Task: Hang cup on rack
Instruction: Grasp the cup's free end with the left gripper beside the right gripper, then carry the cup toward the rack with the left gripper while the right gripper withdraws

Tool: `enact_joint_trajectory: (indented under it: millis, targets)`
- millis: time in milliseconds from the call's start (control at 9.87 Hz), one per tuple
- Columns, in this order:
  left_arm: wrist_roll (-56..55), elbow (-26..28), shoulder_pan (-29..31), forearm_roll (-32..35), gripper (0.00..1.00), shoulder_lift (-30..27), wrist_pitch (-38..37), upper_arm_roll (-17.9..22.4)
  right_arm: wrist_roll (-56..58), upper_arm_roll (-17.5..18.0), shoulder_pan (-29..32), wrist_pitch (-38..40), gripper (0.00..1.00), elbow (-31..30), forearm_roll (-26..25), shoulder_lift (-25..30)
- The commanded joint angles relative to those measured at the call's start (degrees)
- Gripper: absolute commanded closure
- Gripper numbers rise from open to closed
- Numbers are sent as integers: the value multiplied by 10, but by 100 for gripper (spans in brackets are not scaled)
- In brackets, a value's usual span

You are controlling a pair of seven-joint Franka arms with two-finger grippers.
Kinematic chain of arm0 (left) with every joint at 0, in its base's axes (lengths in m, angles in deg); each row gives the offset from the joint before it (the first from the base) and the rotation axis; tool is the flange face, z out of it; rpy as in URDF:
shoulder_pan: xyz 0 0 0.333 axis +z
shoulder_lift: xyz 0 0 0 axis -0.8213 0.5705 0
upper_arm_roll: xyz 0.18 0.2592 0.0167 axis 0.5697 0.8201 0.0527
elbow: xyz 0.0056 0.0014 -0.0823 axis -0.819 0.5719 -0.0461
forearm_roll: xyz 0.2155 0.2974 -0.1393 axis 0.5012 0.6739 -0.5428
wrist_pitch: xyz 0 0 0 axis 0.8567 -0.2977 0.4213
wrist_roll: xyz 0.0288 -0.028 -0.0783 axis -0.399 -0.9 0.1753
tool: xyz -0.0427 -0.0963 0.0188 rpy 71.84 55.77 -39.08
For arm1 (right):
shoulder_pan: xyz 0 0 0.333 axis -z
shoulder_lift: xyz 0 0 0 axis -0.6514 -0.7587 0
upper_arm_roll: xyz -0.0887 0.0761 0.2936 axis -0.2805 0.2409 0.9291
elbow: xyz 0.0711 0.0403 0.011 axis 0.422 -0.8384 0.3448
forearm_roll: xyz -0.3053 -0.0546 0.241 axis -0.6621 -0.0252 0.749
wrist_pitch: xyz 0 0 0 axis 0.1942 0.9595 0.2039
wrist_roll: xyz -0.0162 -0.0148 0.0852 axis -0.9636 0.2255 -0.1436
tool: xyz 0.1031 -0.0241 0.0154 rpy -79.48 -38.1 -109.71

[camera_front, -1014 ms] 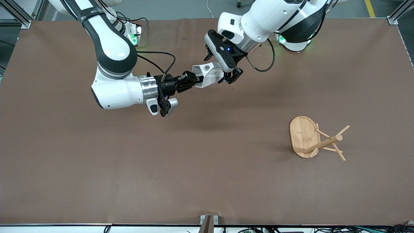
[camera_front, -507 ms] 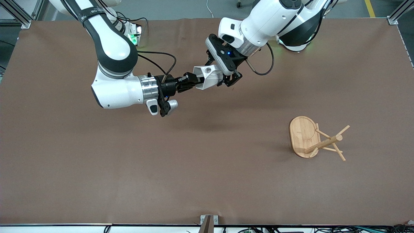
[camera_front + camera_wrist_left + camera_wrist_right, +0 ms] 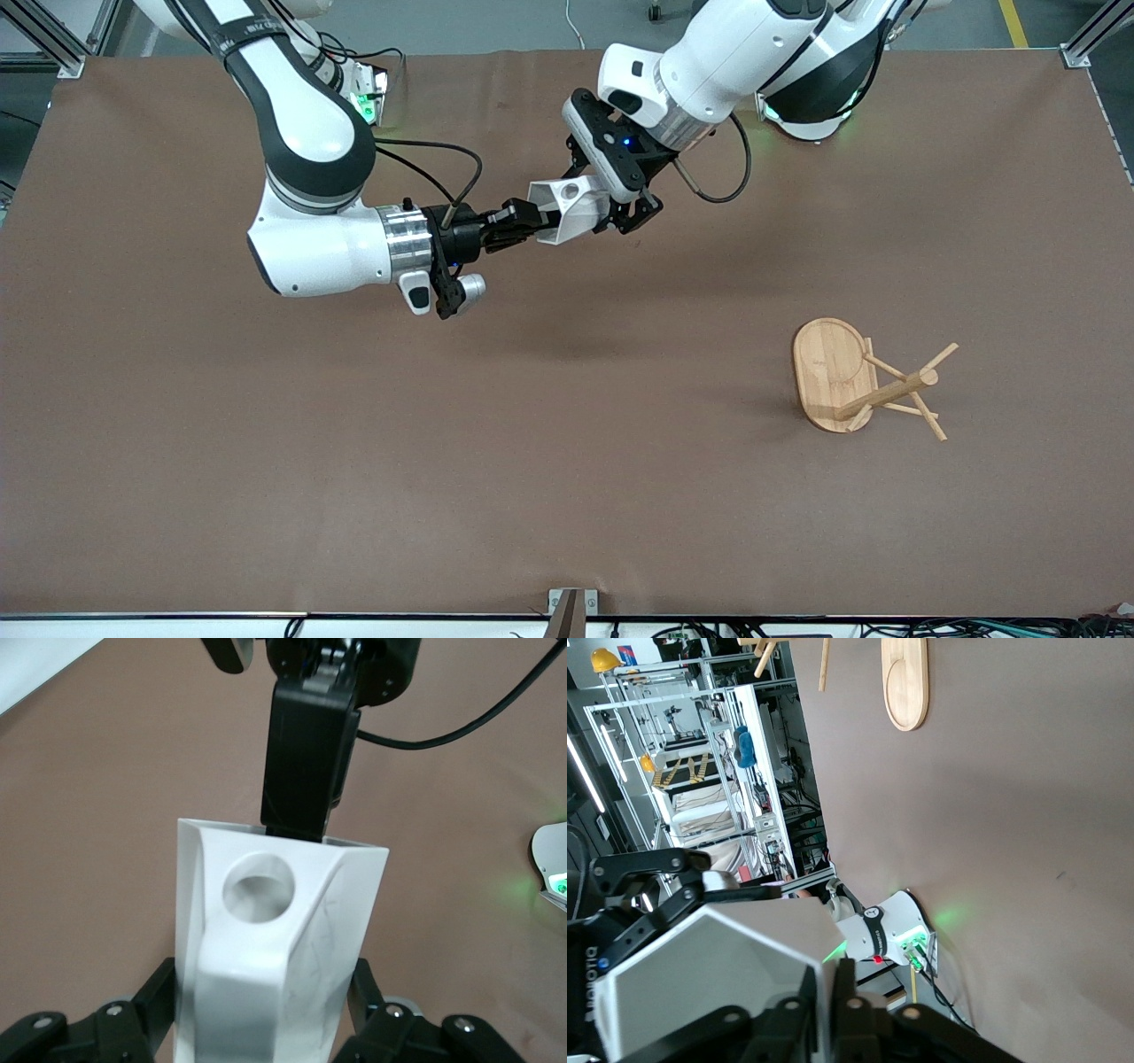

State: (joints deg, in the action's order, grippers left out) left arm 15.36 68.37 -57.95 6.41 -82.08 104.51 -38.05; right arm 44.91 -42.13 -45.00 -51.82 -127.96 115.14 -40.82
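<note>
Rack (image 3: 837, 377) stood nearest the front camera, toward the left arm's end of the table (image 3: 567, 461) — oval base flat on the cloth, post and thin pegs rising from it, nothing hung on them. Cup (image 3: 567, 210) was held in the air over the table's middle, well apart from the rack, tab with its round hole facing up. Right gripper (image 3: 532, 221) had one finger (image 3: 306, 762) inside the rim and the fingers pinched on the cup's wall. Left gripper (image 3: 620, 208) clamped the cup's tapered body from both sides — jaws narrowed onto its flanks.
</note>
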Motion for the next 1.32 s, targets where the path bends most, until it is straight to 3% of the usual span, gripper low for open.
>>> enact_joint_trajectory:
  millis: [0,203,507,709,912,1216]
  targets:
    - [7,27,17,6,100,9,-8,-1,-40,18,14,11,0,1,24,25]
    - [30,27,43,6,100,12,-11,-2,-41,13,25,14,0,-1,9,24]
    - [15,9,83,-3,100,21,-33,-1,-48,-62,25,22,0,-1,-59,35]
    - [-56,-20,119,-2,100,37,-77,0,-75,-129,25,67,0,-1,-229,39]
    - [-135,-25,155,-2,100,39,-87,1,-74,-200,24,78,0,-1,-331,46]
    - [-314,-28,181,13,100,48,-94,3,-61,-295,25,73,0,17,-543,57]
